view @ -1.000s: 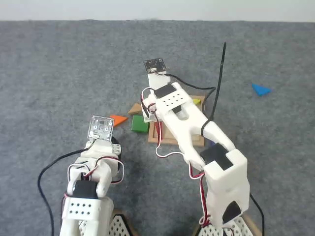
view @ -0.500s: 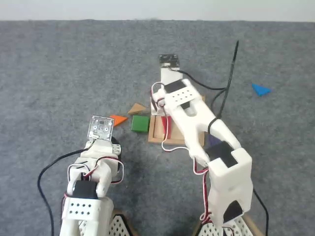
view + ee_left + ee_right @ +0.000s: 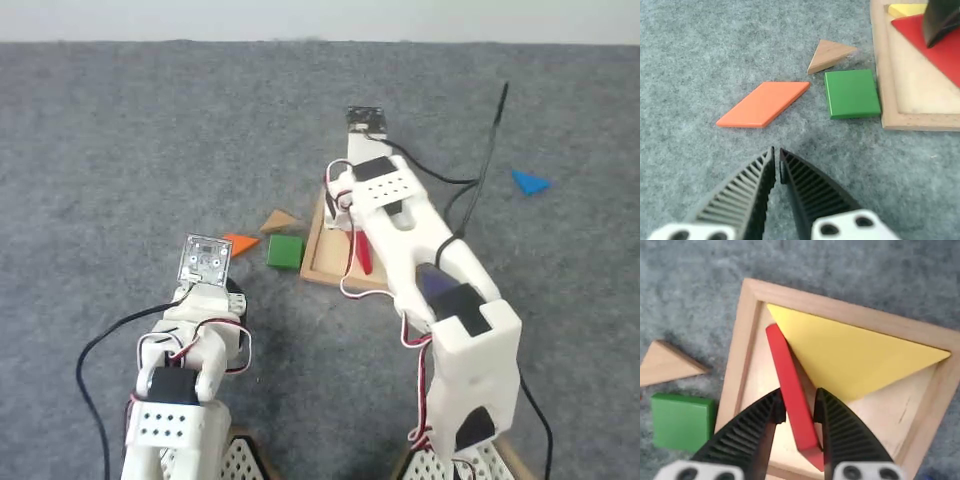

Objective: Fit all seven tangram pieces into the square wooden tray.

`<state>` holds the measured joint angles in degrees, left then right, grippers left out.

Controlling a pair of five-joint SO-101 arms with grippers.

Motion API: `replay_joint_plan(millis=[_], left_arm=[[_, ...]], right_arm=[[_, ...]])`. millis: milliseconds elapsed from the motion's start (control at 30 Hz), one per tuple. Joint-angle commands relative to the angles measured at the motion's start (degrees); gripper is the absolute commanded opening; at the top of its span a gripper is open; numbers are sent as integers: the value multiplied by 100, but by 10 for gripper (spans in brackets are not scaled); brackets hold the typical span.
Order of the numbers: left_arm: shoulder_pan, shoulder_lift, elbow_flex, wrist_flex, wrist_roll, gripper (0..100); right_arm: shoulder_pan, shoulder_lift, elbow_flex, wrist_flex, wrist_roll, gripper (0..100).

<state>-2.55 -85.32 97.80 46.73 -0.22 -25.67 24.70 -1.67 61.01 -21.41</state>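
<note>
From above, the wooden tray (image 3: 313,240) is seen mid-table (image 3: 120,120). The green square (image 3: 285,251), orange parallelogram (image 3: 240,242) and wooden triangle (image 3: 279,220) are laid outside its rim on the left arm's side. The blue triangle (image 3: 528,182) is set well apart, near the table's right edge.

In the left wrist view, the left gripper (image 3: 776,152) is pressed together, empty.

In the right wrist view, the red triangle (image 3: 790,375) is on edge between the right gripper's part-open fingers inside the tray. It is touching the flat yellow triangle (image 3: 855,357), with bare tray floor on its other side.

overhead and close wrist views share tray (image 3: 316,250).
</note>
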Motion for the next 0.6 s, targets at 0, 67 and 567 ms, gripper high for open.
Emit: replay_joint_plan(millis=[0,67,567], left_arm=[[-18,-70,-101,0,35,14],[-18,-70,-101,0,35,14],[-18,-70,-101,0,35,14]], right_arm=[[207,-488,-325,180,-62,98],[145,-488,-334,242,-79,98],[-295,-426,-985,426,-835,6]])
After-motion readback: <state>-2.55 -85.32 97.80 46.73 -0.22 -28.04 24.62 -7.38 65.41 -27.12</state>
